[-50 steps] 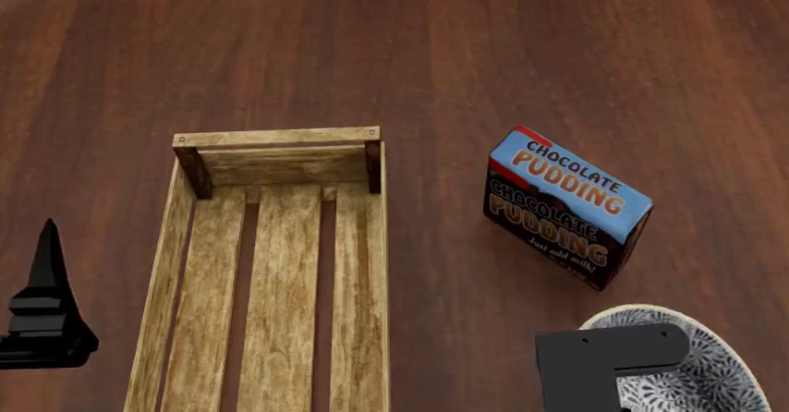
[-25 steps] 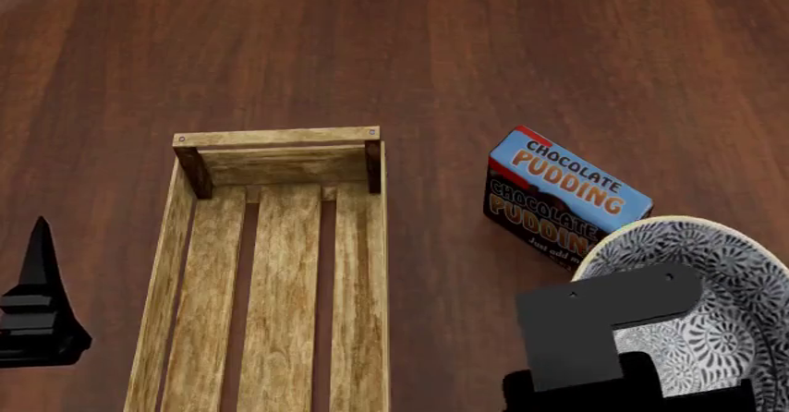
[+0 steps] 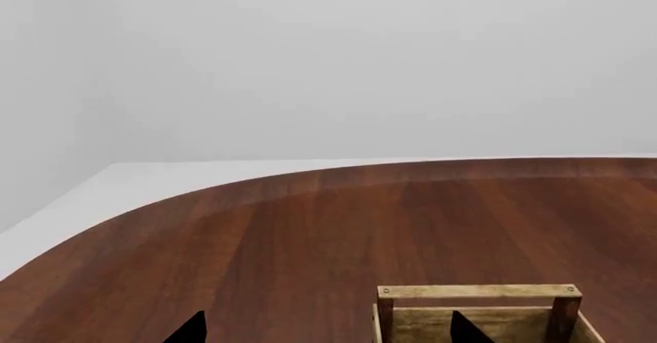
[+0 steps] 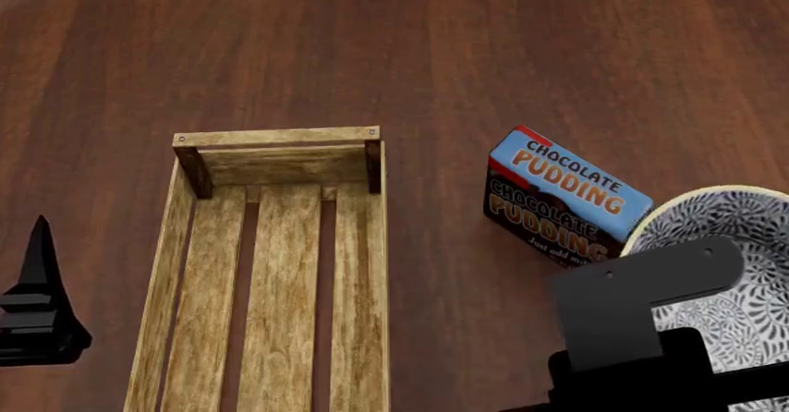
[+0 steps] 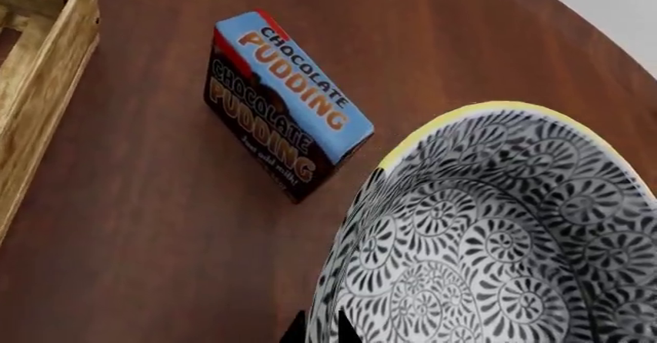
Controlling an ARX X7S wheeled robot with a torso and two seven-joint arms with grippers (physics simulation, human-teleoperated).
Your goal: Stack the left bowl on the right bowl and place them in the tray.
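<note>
a dark reddish-brown wooden table with a curved edge spreads under everything, a pale grey wall behind it. a blue and brown rectangular cardboard chocolate pudding box lies tilted on the tabletop, its printed lettering facing up.

The robot's visible parts are matte black and plain. The left gripper shows a stepped, ridged base narrowing to a slender pointed finger. The right gripper carries a flat angular bracket plate with two small screw holes.
</note>
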